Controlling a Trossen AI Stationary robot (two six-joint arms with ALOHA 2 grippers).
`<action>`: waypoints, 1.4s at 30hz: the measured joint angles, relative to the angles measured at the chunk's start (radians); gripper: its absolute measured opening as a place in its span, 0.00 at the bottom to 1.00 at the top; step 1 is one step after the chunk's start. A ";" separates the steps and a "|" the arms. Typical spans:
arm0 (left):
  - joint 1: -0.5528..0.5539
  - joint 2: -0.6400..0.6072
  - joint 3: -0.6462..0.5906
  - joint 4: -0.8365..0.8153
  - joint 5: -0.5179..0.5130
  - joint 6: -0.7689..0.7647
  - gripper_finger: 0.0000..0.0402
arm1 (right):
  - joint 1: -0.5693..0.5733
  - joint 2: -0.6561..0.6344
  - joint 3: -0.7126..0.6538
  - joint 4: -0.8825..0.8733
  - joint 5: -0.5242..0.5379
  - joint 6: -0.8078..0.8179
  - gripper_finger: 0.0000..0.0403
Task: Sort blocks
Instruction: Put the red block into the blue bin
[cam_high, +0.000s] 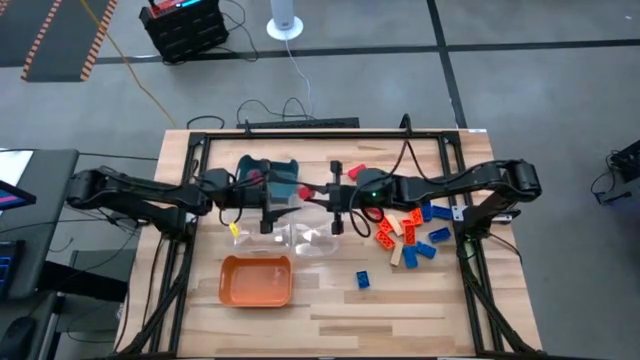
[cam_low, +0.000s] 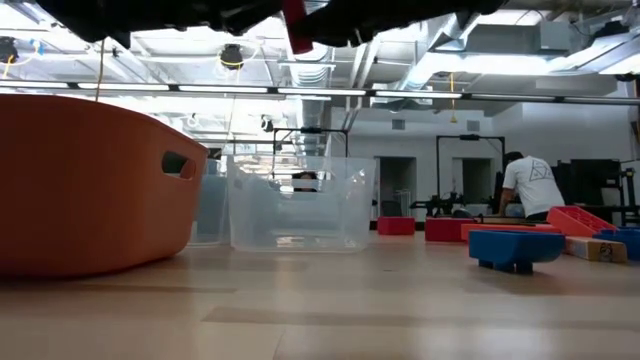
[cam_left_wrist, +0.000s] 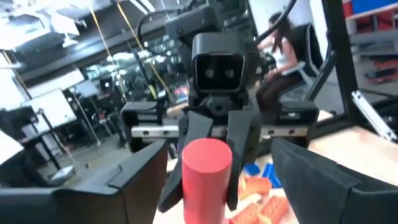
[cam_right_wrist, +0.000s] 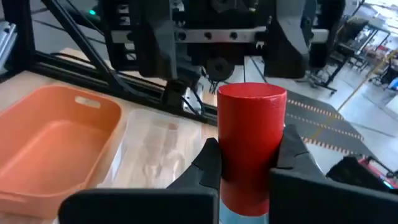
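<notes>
- I see my two arms meet nose to nose above the clear tray (cam_high: 312, 238), which I take as my landmark: the left arm reaches in from the left of it, the right arm from the right.
- My right tool (cam_right_wrist: 249, 180) is clamped narrow on a red cylinder block (cam_right_wrist: 250, 146), upright between its fingers, long axis vertical, held in the air over the clear tray's far edge.
- My left tool (cam_left_wrist: 219, 180) stands wide, a finger (cam_left_wrist: 134, 180) on each side of that same red cylinder; I judge this a hand-over, and the coming move turns on the left jaws closing squarely across the cylinder's round side.
- The orange tray (cam_high: 257, 281) sits on the desk (cam_high: 420, 310) just nearer than and left of the clear tray; it looks empty to me.
- The teal tray (cam_high: 268, 171) lies beyond the clear tray, largely hidden under the left arm; I cannot tell its contents.
- The clear tray looks empty in the low view.
- The loose blocks (cam_high: 410, 236), red, orange, blue and tan, lie in a heap right of the clear tray, nearer my right arm.
- One blue block (cam_high: 362, 280) lies alone, nearer than that heap.
</notes>
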 joint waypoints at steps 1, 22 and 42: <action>-0.004 0.001 0.000 -0.005 0.000 0.000 0.66 | 0.007 0.004 0.008 -0.004 0.000 -0.006 0.08; -0.046 0.047 0.006 0.043 -0.037 0.057 0.30 | 0.042 0.084 0.108 -0.029 0.002 -0.028 0.13; 0.018 -0.140 0.007 -0.436 -0.160 -0.079 0.30 | 0.027 -0.128 0.007 -0.680 0.336 0.172 0.60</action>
